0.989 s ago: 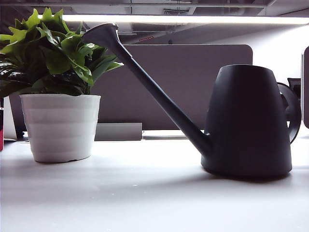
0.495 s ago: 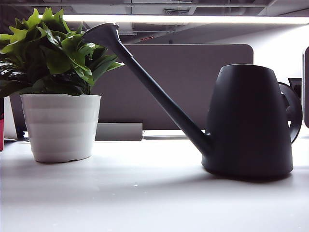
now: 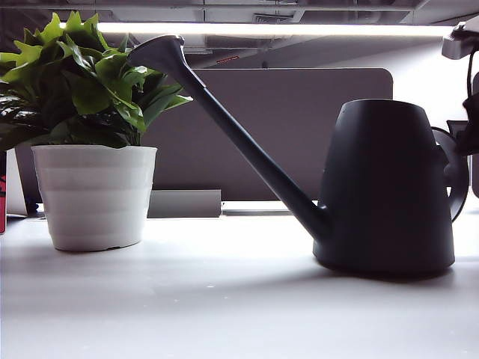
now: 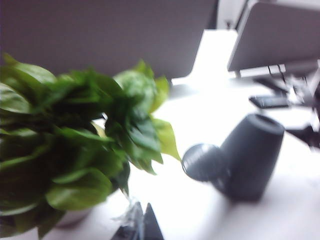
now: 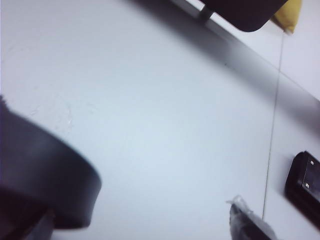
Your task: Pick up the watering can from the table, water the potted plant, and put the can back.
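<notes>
Right of the potted plant [image 3: 93, 142] on the table [image 3: 224, 299]: watering can [image 3: 385, 187] upright, spout toward plant, handle away | right gripper [image 5: 245, 220] near handle, wide open, empty | left gripper [image 4: 137, 225] beside plant, opening unclear

Behind my work stood an upright grey partition panel [image 3: 299, 127] with rounded corners, a long ceiling light strip [image 3: 284, 29] glowed above it, a small black device [image 5: 304, 184] lay on the white surface near a thin seam, and a yellow scrap [image 5: 288, 14] showed beside a dark rounded panel [image 5: 245, 11].
</notes>
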